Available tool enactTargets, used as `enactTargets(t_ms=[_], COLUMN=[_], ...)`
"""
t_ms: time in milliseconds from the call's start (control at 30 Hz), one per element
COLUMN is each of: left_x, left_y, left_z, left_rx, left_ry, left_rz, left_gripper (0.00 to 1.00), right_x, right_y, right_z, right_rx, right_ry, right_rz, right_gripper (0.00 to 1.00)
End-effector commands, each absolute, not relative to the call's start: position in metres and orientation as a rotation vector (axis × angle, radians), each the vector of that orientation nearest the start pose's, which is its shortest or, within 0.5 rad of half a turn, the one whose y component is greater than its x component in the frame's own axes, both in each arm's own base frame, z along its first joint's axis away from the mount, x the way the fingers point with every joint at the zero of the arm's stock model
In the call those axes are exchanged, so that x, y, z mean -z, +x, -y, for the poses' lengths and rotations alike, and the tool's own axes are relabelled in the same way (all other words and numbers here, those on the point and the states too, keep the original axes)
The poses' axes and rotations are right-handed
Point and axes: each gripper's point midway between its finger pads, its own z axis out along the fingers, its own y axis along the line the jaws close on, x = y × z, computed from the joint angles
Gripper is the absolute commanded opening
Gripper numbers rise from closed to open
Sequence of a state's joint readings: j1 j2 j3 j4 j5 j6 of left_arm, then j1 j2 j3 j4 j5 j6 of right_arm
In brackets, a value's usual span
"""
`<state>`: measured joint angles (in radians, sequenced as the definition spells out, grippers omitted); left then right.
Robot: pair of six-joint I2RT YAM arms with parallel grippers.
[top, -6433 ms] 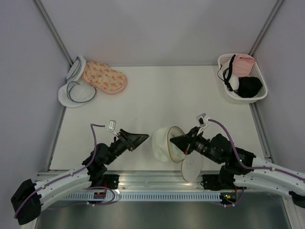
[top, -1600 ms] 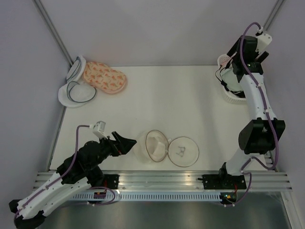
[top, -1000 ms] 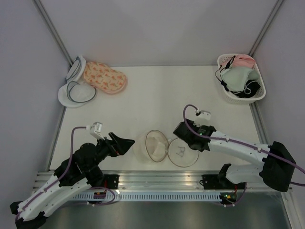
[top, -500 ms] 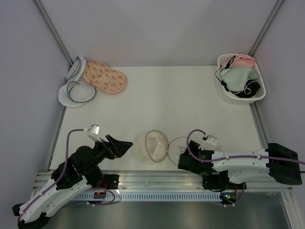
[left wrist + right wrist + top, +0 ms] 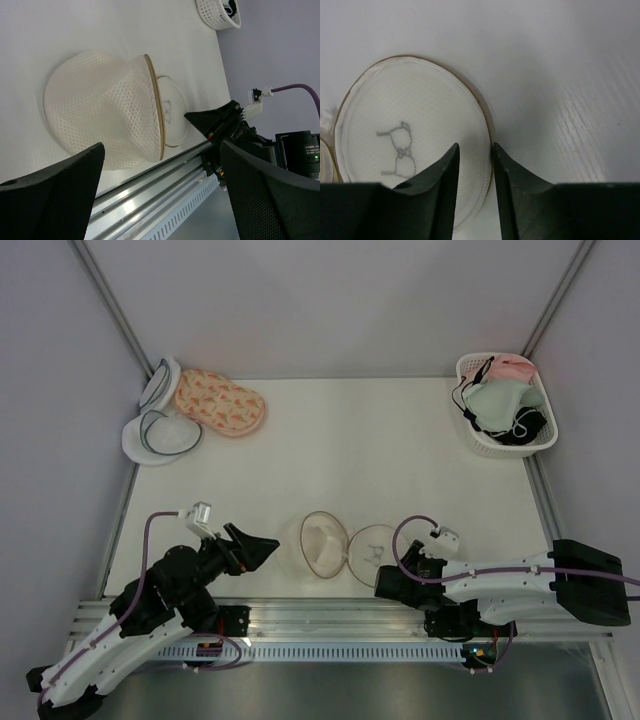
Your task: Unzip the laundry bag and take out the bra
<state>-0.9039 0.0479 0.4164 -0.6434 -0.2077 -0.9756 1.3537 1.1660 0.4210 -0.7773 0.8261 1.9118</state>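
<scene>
The laundry bag [image 5: 322, 543] lies unzipped near the table's front edge. Its white mesh dome [image 5: 100, 115] rests on its side and its flat tan-rimmed lid [image 5: 420, 115] is folded out to the right. My right gripper [image 5: 475, 146] is low at the lid's near-right edge. Its jaws are narrowed but still apart, one finger over the lid and the other just outside the rim. My left gripper [image 5: 262, 545] stands wide open left of the dome, holding nothing. The pale mint bra [image 5: 505, 400] lies in the white basket [image 5: 540, 443] at the back right.
The basket also holds a pink garment [image 5: 512, 366] and black straps. A pink flower-patterned pouch [image 5: 220, 403] and white pouches with dark rims [image 5: 160, 430] lie at the back left. An aluminium rail [image 5: 330, 615] runs along the near edge, just in front of the lid.
My right arm has come down to the lid's near-right edge, and its jaws have narrowed around the rim. The bag shifted slightly. The left gripper stays open.
</scene>
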Motion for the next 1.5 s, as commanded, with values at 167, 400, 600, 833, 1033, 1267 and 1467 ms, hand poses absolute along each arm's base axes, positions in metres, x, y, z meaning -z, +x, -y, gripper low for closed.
enactTargets(t_ms=[167, 400, 600, 833, 1033, 1267, 1467], left_x=[-0.174, -0.179, -0.188, -0.200, -0.205, -0.218, -0.217], left_y=[0.123, 0.123, 0.123, 0.120, 0.117, 0.114, 0.115], left_z=[0.156, 0.149, 0.142, 0.134, 0.126, 0.112, 0.099], left_rx=[1.117, 1.096, 1.095, 1.089, 1.079, 1.064, 1.019], left_ry=[-0.260, -0.272, -0.278, -0.274, -0.280, -0.322, -0.373], left_rz=[-1.995, -1.976, -1.941, -1.912, -1.905, -1.885, -1.887], left_gripper=[0.99, 1.00, 1.00, 1.00, 1.00, 1.00, 1.00], right_x=[0.001, -0.072, -0.153, -0.236, -0.273, -0.203, -0.137], right_y=[0.123, 0.146, 0.164, 0.197, 0.241, 0.276, 0.261], right_z=[-0.140, -0.122, -0.101, -0.093, -0.153, -0.250, -0.299], right_rx=[-0.098, -0.030, 0.024, 0.135, 0.449, 0.608, 0.649], right_ry=[0.693, 0.653, 0.543, 0.398, -0.037, -0.408, -0.610], right_rz=[-2.288, -2.116, -1.968, -1.857, -1.864, -1.893, -1.895], right_gripper=[0.03, 0.00, 0.00, 0.00, 0.01, 0.00, 0.01])
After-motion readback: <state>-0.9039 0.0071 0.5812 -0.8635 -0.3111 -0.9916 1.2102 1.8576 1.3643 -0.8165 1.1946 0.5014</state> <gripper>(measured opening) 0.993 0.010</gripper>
